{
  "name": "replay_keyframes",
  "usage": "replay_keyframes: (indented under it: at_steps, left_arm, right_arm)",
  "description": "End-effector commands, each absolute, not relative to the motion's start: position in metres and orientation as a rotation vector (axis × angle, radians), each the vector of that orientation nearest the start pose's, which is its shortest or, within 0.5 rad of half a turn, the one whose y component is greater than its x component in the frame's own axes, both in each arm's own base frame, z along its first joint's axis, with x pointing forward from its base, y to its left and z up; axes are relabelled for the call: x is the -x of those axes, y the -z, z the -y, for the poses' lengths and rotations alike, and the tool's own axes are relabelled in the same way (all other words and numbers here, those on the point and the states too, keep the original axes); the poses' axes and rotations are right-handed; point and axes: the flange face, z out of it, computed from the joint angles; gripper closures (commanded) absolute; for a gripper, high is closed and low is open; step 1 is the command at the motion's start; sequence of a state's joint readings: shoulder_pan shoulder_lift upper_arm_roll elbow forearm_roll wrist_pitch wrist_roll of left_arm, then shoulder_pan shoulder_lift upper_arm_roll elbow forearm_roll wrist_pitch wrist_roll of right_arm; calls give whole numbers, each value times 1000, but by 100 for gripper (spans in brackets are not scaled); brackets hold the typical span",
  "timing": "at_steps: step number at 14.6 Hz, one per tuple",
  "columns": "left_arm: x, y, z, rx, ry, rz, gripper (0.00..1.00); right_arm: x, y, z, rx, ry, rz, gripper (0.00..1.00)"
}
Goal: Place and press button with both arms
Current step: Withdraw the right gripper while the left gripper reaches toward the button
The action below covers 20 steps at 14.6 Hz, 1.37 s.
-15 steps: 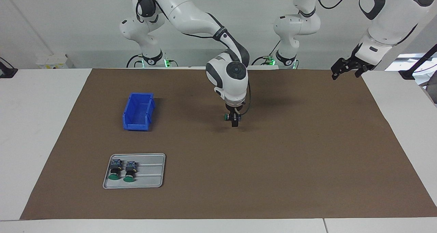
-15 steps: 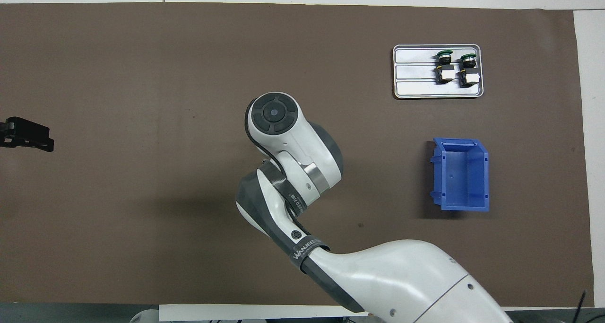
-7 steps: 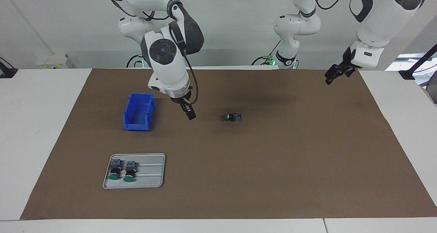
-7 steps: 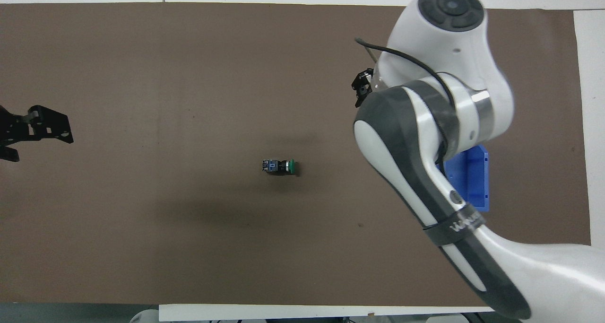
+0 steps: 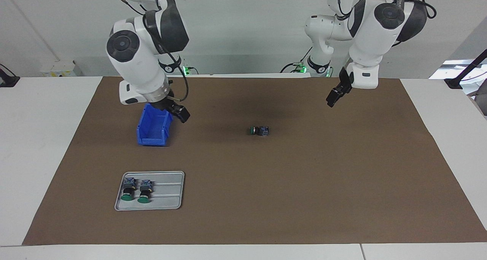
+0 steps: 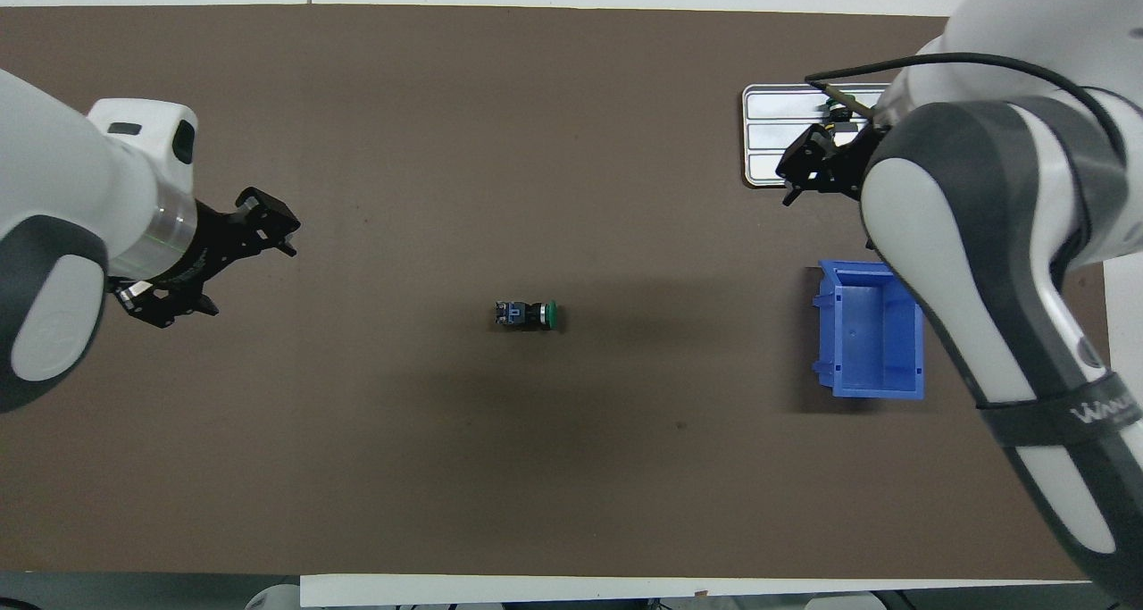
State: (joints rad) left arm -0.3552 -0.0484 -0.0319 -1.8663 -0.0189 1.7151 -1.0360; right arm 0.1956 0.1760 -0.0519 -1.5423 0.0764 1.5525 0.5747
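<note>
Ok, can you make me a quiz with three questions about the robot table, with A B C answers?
1. Where is the lone button?
A. in the blue bin
B. on the brown mat
C. on the tray

2. How many buttons lie on the tray?
A. two
B. four
C. none

3. How does the lone button lie?
A. held by a tool
B. standing upright
C. on its side

Answers:
1 B: it rests on the bare mat, away from the blue bin.
2 A: a pair sits at one end.
3 C: its green cap faces sideways, with both tools up and away.
</note>
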Motion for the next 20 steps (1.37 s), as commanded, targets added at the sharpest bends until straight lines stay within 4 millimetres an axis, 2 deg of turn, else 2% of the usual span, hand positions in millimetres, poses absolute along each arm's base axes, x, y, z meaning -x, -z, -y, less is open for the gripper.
replay_keyframes:
  at_steps: [1, 3, 6, 7, 8, 9, 10, 11, 13, 14, 16, 17, 20]
  left_arm:
    - [-501, -489, 251, 2855, -124, 1233, 1]
    - [-499, -478, 272, 2825, -132, 1325, 1]
    - [-491, -442, 329, 2739, -126, 1542, 1]
    - [-488, -441, 339, 2706, -122, 1617, 1]
    - [-484, -432, 349, 2665, -122, 1679, 1]
    - [-472, -422, 372, 2654, -122, 1686, 1]
    - [-469, -410, 382, 2623, -125, 1721, 1]
    - [-469, -401, 390, 2598, -118, 1773, 1]
    - [-464, -390, 405, 2571, -112, 1822, 1]
    - [-464, -377, 416, 2539, -106, 1848, 1]
    - [-464, -352, 428, 2491, -102, 1857, 1]
    - [-462, -348, 427, 2484, -104, 1855, 1]
    - [-458, -328, 435, 2456, -96, 1914, 1]
  right_arm:
    - [-579, -557, -56, 3092, -225, -462, 2]
    - [-573, -575, -27, 3090, -175, -389, 2]
    - [-557, -594, 2, 3097, -195, -285, 2]
    - [-554, -595, 11, 3095, -206, -287, 2]
    - [-553, -589, 15, 3095, -217, -285, 2]
    - [-549, -586, 16, 3094, -232, -288, 2]
    - [-544, -582, 17, 3092, -248, -288, 2]
    - [-542, -575, 21, 3089, -269, -290, 2]
    - [-542, -579, 27, 3087, -245, -295, 2]
    - [-542, -581, 33, 3087, -242, -288, 2]
    - [-541, -583, 54, 3085, -226, -223, 2]
    - [-540, -584, 62, 3084, -226, -171, 2]
    - [-538, -583, 62, 3082, -235, -156, 2]
